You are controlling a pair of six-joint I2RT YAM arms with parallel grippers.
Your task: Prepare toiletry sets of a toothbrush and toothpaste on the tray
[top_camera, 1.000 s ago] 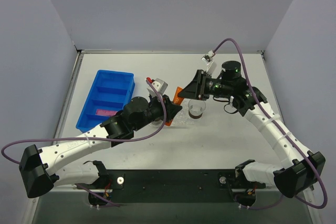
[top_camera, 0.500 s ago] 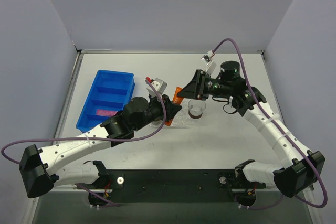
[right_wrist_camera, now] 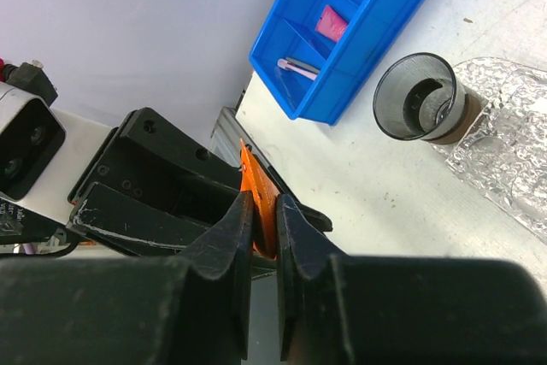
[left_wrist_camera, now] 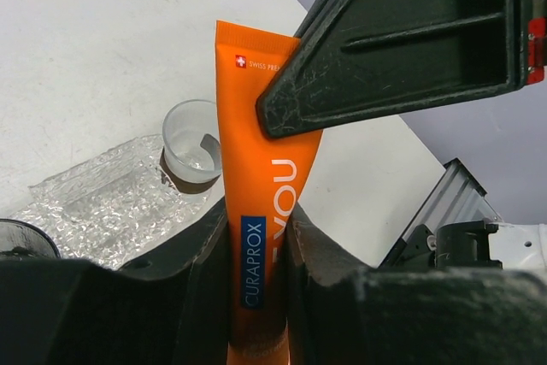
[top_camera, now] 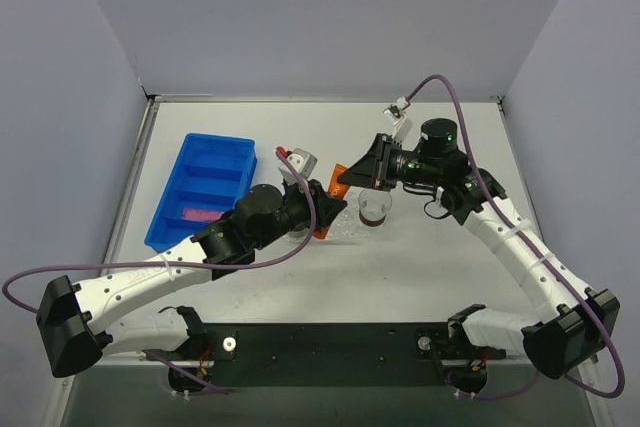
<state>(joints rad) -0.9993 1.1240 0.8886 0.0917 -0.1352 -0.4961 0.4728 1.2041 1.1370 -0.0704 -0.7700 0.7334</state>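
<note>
The orange toothpaste tube (left_wrist_camera: 256, 151) is held in the air between both grippers. My left gripper (left_wrist_camera: 256, 220) is shut on its cap end. My right gripper (right_wrist_camera: 263, 211) is shut on its flat crimped end (right_wrist_camera: 259, 185). In the top view the tube (top_camera: 340, 180) hangs over the clear bumpy tray (top_camera: 350, 231), between the left gripper (top_camera: 325, 209) and the right gripper (top_camera: 352, 179). The tray also shows in the left wrist view (left_wrist_camera: 94, 211) and the right wrist view (right_wrist_camera: 513, 156). The magenta toothpaste tube (right_wrist_camera: 332, 21) and the pale pink toothbrush (right_wrist_camera: 297, 67) lie in the blue bin.
The blue compartmented bin (top_camera: 205, 187) stands at the left. A clear cup with a dark bottom (top_camera: 375, 210) stands at the tray's edge, also seen in the left wrist view. The left wrist view shows one cup (left_wrist_camera: 192, 138) and part of another (left_wrist_camera: 21, 237).
</note>
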